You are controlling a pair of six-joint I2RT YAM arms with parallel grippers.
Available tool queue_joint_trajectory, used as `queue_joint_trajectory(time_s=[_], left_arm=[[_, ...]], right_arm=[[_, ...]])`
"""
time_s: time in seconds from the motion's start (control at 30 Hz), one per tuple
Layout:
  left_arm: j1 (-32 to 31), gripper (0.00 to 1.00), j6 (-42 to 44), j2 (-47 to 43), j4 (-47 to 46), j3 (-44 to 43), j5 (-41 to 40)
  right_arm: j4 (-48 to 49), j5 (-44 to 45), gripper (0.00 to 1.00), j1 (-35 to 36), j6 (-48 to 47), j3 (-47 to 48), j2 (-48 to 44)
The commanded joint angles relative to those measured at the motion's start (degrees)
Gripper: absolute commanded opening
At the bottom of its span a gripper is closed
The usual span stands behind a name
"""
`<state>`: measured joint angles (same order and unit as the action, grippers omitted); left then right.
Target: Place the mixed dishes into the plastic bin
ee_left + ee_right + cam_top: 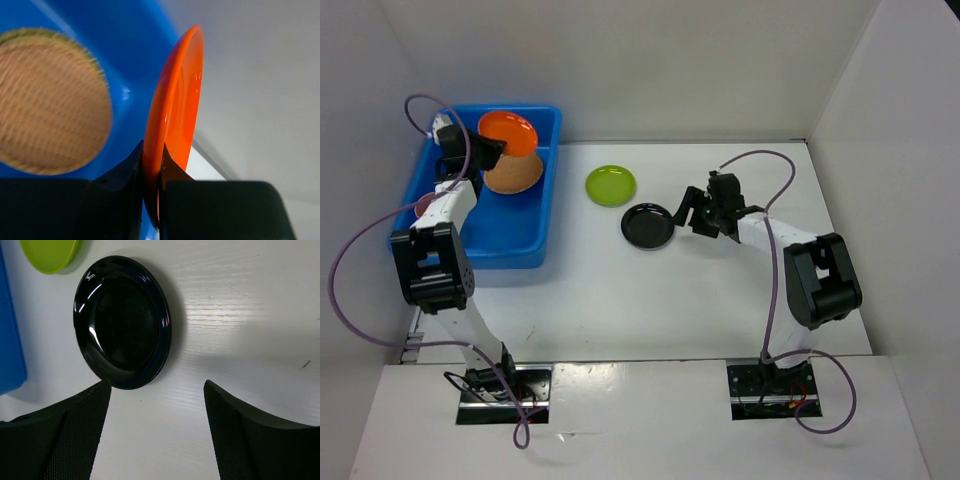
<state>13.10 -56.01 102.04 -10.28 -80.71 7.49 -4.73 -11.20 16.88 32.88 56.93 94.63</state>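
My left gripper [488,150] is shut on the rim of the bright orange plate [508,132] and holds it on edge above the far end of the blue plastic bin [510,238]. In the left wrist view the fingers clamp the orange plate [175,100] over the bin [125,45]. A woven tan plate [515,175] lies in the bin, also in the left wrist view [50,100]. The black plate [648,226] and the lime green plate [610,185] lie on the table. My right gripper [692,215] is open and empty, just right of the black plate [122,322].
A sliver of the salmon-pink cup [423,208] shows in the bin behind the left arm. The blue cup is out of view. The green plate [50,252] and the bin's corner [10,340] show in the right wrist view. White walls enclose the table.
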Motion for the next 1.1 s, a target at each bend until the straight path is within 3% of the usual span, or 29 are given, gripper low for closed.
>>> queue_joint_trajectory(time_s=[0.0,0.27,0.43,0.57,0.63,0.67,0.8,0.9,1.07], left_arm=[[0.6,0.00,-4.6,4.7,-1.1,-0.3,-5.2],[0.6,0.00,-6.7,10.5,0.2,1.4,-9.9],[0.6,0.11,-5.4,14.5,4.0,-2.4,-10.5],[0.6,0.15,-3.9,17.3,8.3,-5.5,-11.2],[0.6,0.31,-2.7,18.4,9.7,-6.8,-10.6],[0.6,0.63,-0.7,19.1,10.2,-7.9,-9.9],[0.6,1.00,3.5,19.1,14.3,-9.4,-8.9],[0.0,1.00,6.1,14.8,13.2,-4.7,-10.8],[-1.3,1.00,10.5,3.6,13.1,0.1,-15.2]], right_arm=[[0.2,1.8,0.79,1.8,-1.7,3.8,2.5],[-1.9,2.9,0.78,2.4,-2.8,5.1,5.1],[-1.9,1.6,0.77,2.4,-2.8,5.1,5.7],[-3.3,0.3,0.74,2.9,-3.3,6.3,7.4],[-4.0,0.3,0.74,2.9,-3.4,7.1,7.9],[-4.0,0.3,0.74,3.5,-4.0,7.6,7.9],[-4.5,0.3,0.74,4.1,-4.0,8.2,9.3],[-4.5,0.3,0.74,4.1,-4.0,8.2,10.6],[-3.2,0.3,0.64,4.1,-2.6,8.2,12.5]])
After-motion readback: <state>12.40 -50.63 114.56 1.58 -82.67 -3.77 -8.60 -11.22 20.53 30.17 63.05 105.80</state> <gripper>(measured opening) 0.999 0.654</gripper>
